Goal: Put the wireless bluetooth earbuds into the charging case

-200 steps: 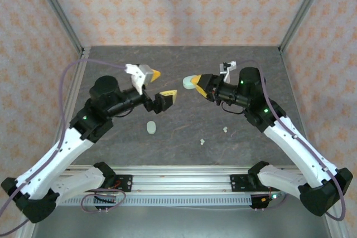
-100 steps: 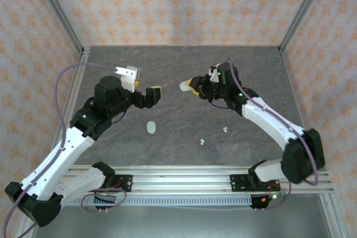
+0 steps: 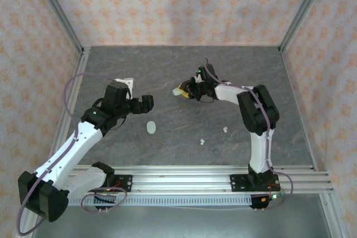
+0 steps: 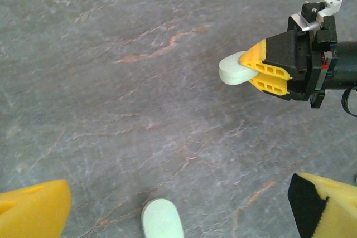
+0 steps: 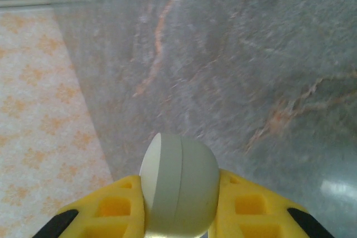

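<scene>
Over to the right tool [image 3: 182, 90] first. Clamps tight on a pale green charging case [image 4: 233, 71], with yellow fingers [image 5: 254, 215] pressing in from both sides. Grips it by one end, with the rounded far end poking out past the fingertips. Holds it up off the grey marbled worktop [image 3: 184, 62], toward the back and about mid-width in the top view. Looks smooth and oval from the right wrist, with a thin seam running round it and the lid down on the base.

Now the left tool [image 3: 146, 103]. Hangs spread wide, with one yellow finger [image 4: 33, 207] at each bottom corner of its own wrist view. Points across at the right tool, well apart from it, with bare worktop between the two.

Down to a second case [image 3: 150, 127]. Lies flat on the worktop, just nearer the arm bases than the left tool. Shows at the bottom edge of the left wrist view between the spread fingers, below them and touching neither.

And two earbuds [image 3: 202, 141], [image 3: 225, 129]. Tiny and whitish, far smaller than either case. Lie loose on the worktop to the right of the second case, near each other, nearer the front than the right tool and well apart from both tools. Not yet in a case.
</scene>
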Robot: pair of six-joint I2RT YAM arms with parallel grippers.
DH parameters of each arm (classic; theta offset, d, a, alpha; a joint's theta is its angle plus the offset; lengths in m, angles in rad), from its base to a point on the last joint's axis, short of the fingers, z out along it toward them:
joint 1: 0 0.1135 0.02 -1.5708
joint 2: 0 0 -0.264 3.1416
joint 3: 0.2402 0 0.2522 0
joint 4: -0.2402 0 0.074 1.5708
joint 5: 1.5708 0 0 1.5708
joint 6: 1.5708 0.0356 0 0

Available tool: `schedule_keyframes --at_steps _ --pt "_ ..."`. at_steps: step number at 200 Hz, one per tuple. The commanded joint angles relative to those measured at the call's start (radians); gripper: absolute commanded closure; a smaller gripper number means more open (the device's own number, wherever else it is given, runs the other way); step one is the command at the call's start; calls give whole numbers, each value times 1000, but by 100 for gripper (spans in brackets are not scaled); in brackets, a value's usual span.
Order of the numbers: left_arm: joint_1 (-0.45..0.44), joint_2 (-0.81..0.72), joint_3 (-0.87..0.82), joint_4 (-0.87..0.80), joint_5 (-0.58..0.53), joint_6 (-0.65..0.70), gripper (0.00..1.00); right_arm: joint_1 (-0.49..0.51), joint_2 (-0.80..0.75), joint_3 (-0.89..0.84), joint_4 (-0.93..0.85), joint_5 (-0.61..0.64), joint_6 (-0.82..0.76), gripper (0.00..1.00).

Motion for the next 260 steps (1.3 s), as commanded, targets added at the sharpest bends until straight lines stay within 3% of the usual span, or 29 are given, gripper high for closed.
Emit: schedule_keyframes --at_steps 1,33,59,84,124,176,214,260 --pt "38 14 -16 3 -9 -23 0 15 77 93 54 -34 -5 80" --pt "82 35 -36 4 17 -30 0 18 160 171 29 -3 -19 76" --pt "103 45 -40 -12 30 -18 0 19 172 182 -5 32 -40 64" --pt "107 47 -43 -26 31 1 0 20 133 168 -85 94 -75 53" --pt "111 50 -39 -59 44 0 0 19 35 154 -231 170 -130 45" --pt "111 97 -12 -213 69 -48 5 22 -160 44 -344 256 -178 42" --pt "97 117 -73 -219 132 -145 10 25 -331 -111 -332 278 -164 41" --pt "-52 237 -75 -164 117 -225 11 29 -530 -297 -314 303 -142 40"
